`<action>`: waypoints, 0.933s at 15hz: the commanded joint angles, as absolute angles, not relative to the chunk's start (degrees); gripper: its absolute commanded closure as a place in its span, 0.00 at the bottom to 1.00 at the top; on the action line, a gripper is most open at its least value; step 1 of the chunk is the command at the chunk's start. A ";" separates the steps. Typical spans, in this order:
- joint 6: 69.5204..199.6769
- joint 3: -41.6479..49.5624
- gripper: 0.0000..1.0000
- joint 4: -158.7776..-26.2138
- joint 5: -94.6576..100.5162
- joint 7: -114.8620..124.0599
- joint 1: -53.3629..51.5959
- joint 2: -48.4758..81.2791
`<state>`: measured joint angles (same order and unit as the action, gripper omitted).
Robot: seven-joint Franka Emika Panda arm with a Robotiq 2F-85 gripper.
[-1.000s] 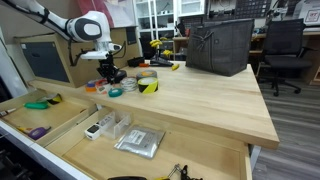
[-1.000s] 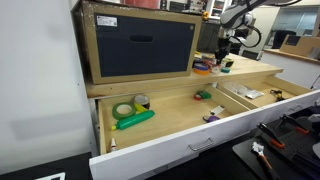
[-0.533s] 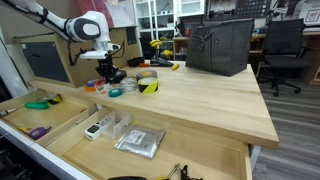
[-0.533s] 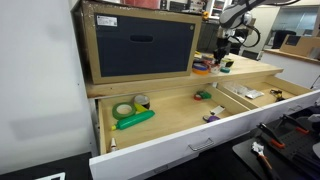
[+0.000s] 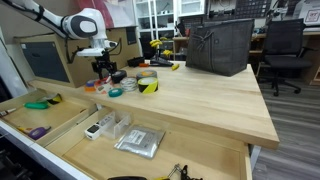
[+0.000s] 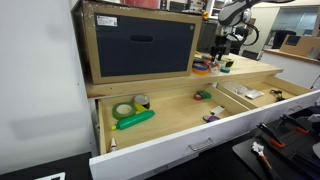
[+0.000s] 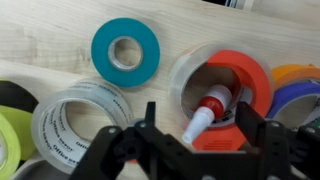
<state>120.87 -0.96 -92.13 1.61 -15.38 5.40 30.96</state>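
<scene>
In the wrist view my gripper [image 7: 200, 128] is open above an orange tape roll [image 7: 250, 70]. A small white tube with a red collar [image 7: 205, 110] lies tilted inside the roll's hole, free between my fingers, touching neither. A teal roll [image 7: 125, 52] and a clear tape roll [image 7: 78, 125] lie to the left on the wooden top. In both exterior views the gripper [image 5: 104, 68] [image 6: 222, 52] hangs just over the cluster of rolls [image 5: 108, 88] [image 6: 205, 67].
A yellow-black tape roll [image 5: 148, 86] lies beside the cluster, and a black bin [image 5: 218, 45] stands further back. A wooden cabinet [image 6: 140, 45] stands on the bench. Open drawers [image 5: 120, 135] [image 6: 150, 110] below the top hold small items, among them a green bottle [image 6: 135, 119].
The jaws have opened and the gripper has risen a little above the tape rolls.
</scene>
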 commanded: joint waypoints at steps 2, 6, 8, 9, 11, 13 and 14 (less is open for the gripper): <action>121.13 -0.88 0.00 -94.53 1.14 -11.76 3.85 27.74; 120.53 -0.79 0.00 -94.17 0.86 -9.65 3.23 27.74; 120.06 -0.74 0.00 -93.95 0.95 -9.77 3.35 27.96; 119.84 -0.64 0.00 -93.92 1.10 -9.81 3.39 28.01; 119.66 -0.39 0.00 -93.80 1.40 -10.17 3.55 28.23; 119.57 -0.16 0.00 -93.45 1.35 -10.67 3.93 28.38; 119.45 -0.04 0.00 -93.10 1.31 -10.79 4.15 28.59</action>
<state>120.64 -0.43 -92.71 1.45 -10.52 3.77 29.55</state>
